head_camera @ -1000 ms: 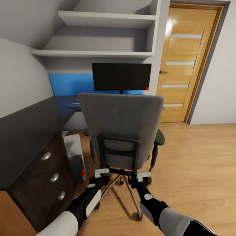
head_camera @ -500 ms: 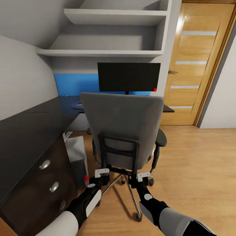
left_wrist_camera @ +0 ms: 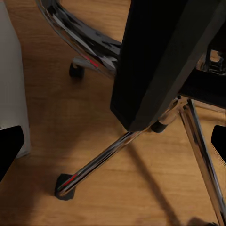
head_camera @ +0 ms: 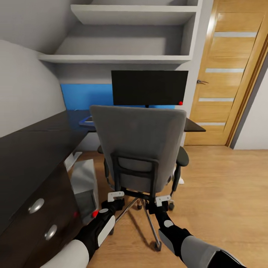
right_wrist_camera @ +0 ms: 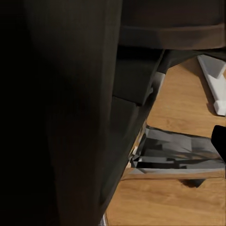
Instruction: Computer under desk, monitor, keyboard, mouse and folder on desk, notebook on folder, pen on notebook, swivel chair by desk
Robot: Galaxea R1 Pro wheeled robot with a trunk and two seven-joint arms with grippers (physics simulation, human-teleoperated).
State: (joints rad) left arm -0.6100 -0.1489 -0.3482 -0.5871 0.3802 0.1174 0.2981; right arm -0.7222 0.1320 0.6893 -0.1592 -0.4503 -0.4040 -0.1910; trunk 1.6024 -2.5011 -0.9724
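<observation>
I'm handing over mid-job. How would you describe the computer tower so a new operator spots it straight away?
Start at the dark L-shaped desk along the wall on the robot's left. Below its edge, beside the drawer unit with round silver knobs, a box stands upright on the wood floor. That computer is the pale grey, slab-sided thing there, with a small red light near its base.

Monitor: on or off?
Apparently off. The monitor on the desk shows a uniformly black screen in the head view; only a small red dot marks its lower corner.

The swivel chair (head_camera: pixel 138 149) backrest hides from us the monitor (head_camera: pixel 149 88) stand and the desk (head_camera: pixel 44 141) middle. The computer (head_camera: pixel 85 186) is partly hidden beneath the desk's edge.
</observation>
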